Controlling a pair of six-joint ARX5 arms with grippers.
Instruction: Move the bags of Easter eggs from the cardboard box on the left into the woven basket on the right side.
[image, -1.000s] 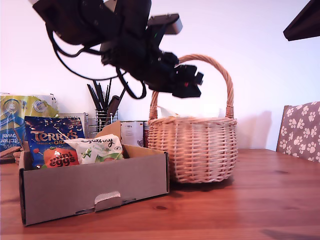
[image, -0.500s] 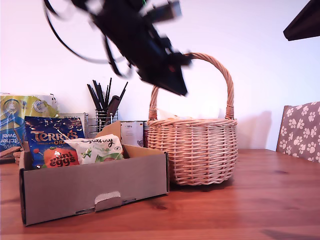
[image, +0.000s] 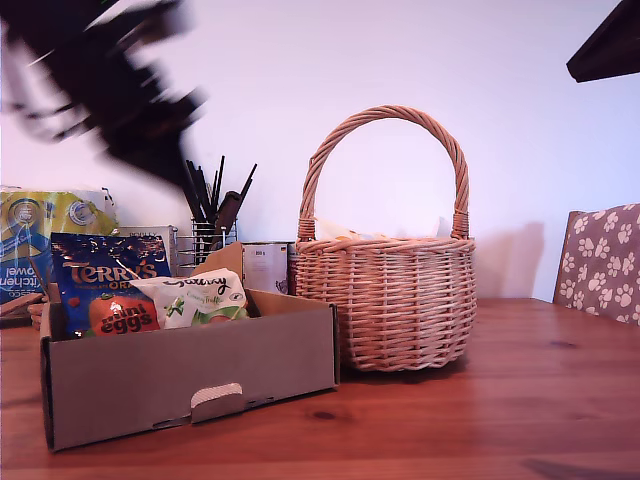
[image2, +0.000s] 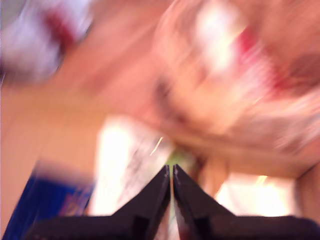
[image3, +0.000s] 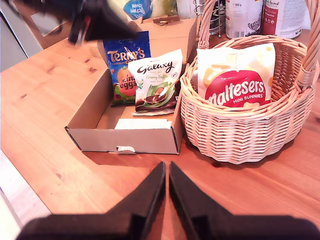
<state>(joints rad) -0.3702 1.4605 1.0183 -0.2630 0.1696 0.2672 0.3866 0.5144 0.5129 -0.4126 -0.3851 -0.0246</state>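
Note:
The cardboard box (image: 190, 378) sits on the table at the exterior view's left. In it stand a dark blue Terry's mini eggs bag (image: 120, 316) and a white-green Galaxy bag (image: 195, 296). The woven basket (image: 400, 300) stands just to the box's right and holds a white-orange Maltesers bag (image3: 235, 59) with a red label. My first arm (image: 120, 100) is a dark blur high above the box. My first gripper (image2: 171, 172) is shut and empty, over blurred pouches. My second gripper (image3: 166, 170) is shut and empty, above bare table in front of box and basket.
Behind the box are a yellow-blue kitchen towel pack (image: 40, 240), a wire holder of pens (image: 210, 215) and tins (image: 265, 265). A paw-print chair back (image: 600, 260) is at the exterior view's right. A dark shape (image: 605, 45) hangs in that view's top right corner.
My first arm has swung fast from over the basket's handle to the exterior view's left, above the box. Bags, box and basket have not moved.

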